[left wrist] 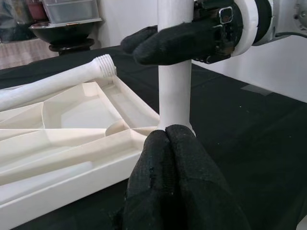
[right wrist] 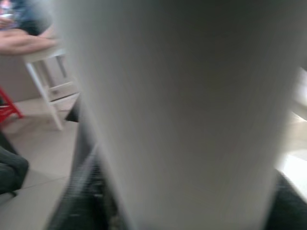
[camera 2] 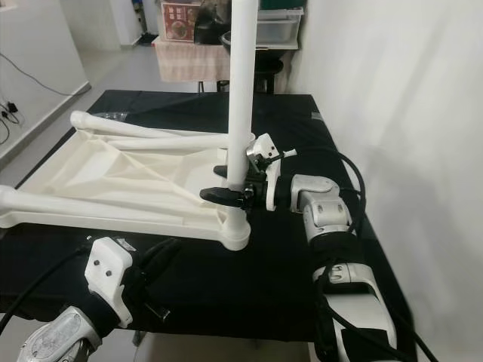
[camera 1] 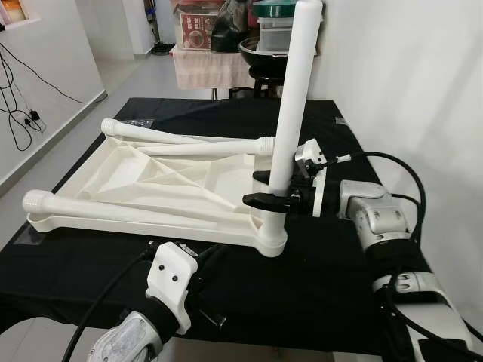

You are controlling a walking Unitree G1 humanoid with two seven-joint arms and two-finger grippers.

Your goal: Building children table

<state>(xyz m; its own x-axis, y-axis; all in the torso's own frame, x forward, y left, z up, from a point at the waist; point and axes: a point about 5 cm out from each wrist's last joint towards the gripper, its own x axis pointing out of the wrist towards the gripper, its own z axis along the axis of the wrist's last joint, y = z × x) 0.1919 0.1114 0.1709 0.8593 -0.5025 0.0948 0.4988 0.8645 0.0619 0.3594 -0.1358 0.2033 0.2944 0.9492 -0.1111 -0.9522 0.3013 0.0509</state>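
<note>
Right gripper [camera 1: 269, 188] clamped on the upright table leg [camera 1: 293, 105], arm reaching in level from the side.

That leg stands in the near corner socket of the upside-down white tabletop [camera 1: 143, 185], which lies on the black table [camera 1: 332, 279]. Fingers pinch it low down, just above the socket. Three more legs lie loose across the tabletop. Left gripper [camera 1: 207, 260] sits low at the near edge, just short of the tabletop, fingers [left wrist: 175, 187] pressed together on nothing, pointing at the leg's base.
</note>
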